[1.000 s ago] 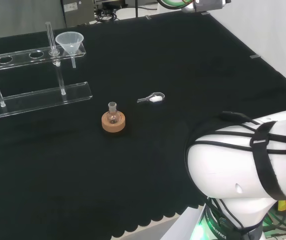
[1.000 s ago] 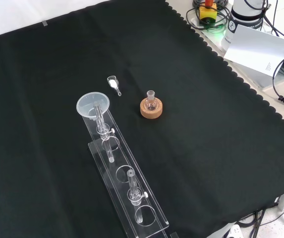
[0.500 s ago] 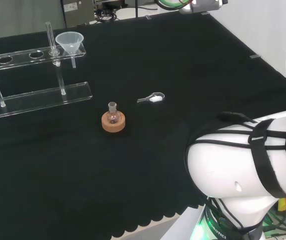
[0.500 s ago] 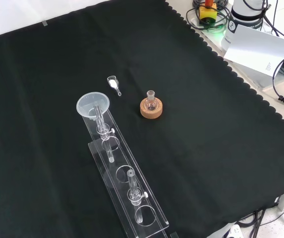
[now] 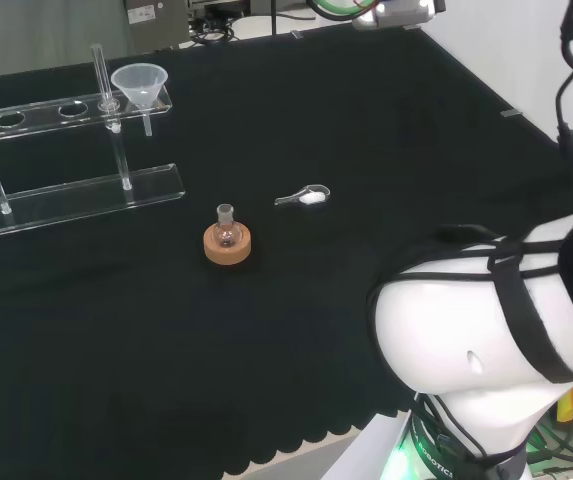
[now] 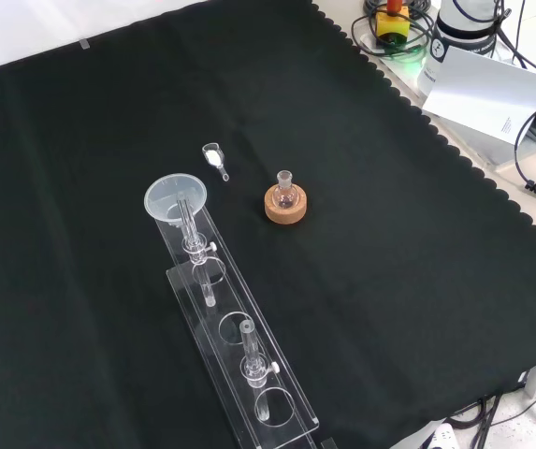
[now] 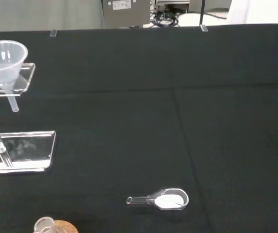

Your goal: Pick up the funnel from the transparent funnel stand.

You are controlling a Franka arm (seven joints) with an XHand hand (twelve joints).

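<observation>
A clear plastic funnel (image 5: pixel 139 84) sits in the end hole of the transparent funnel stand (image 5: pixel 76 196), its stem hanging down through the top shelf. In the front view the funnel (image 6: pixel 175 198) is at the far end of the long stand (image 6: pixel 249 374), with glass tubes in two of its other holes. The wrist view has the funnel (image 7: pixel 2 56) and the stand's end (image 7: pixel 22 150) some way off across the cloth. Nothing touches the funnel.
A small round flask on a cork ring (image 5: pixel 227 240) stands mid-cloth, seen too in the front view (image 6: pixel 285 200). A clear scoop with white powder (image 5: pixel 306 197) (image 7: pixel 163 199) lies beside it. The arm's white link (image 5: pixel 486 330) bulks at the head view's lower right.
The arm's white link and its black cables have shifted slightly in the head view. The funnel, stand, flask and scoop have not moved.
</observation>
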